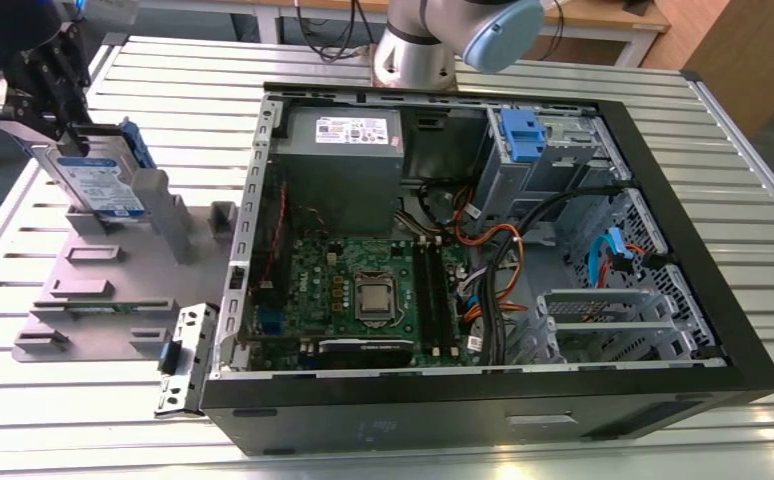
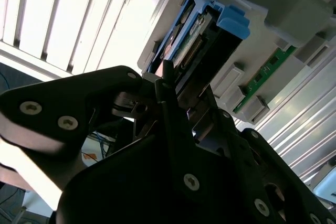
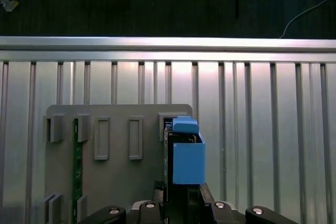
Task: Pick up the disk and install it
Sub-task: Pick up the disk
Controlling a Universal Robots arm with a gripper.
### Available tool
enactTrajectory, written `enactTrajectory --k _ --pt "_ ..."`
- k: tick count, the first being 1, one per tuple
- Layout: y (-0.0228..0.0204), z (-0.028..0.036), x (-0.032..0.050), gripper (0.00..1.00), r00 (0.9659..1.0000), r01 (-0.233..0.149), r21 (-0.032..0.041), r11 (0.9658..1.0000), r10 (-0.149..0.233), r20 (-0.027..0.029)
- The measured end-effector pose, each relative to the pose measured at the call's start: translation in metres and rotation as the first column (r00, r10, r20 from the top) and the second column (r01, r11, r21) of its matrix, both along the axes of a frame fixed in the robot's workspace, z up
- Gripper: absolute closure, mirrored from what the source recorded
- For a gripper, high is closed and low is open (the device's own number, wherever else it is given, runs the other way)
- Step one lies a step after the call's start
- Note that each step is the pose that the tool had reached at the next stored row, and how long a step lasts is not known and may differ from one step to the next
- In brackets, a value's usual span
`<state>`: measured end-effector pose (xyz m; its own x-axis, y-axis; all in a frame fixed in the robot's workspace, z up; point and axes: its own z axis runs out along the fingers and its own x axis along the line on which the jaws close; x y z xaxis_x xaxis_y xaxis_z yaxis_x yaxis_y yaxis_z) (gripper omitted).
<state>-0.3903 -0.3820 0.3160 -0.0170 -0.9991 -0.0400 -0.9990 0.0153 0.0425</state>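
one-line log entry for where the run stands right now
phase: pickup | tool: at top end of disk | disk: upright in grey fixture, outside open computer case | install: not done

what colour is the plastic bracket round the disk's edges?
Blue. The bracket on the disk shows best in the first wrist view.
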Motion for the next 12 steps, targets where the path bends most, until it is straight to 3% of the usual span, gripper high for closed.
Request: enactTrajectory --k 12 --pt "0.0000 0.0015 0.0000 0.65 1.0000 0.000 -0.0003 1.0000 0.000 -0.0005"
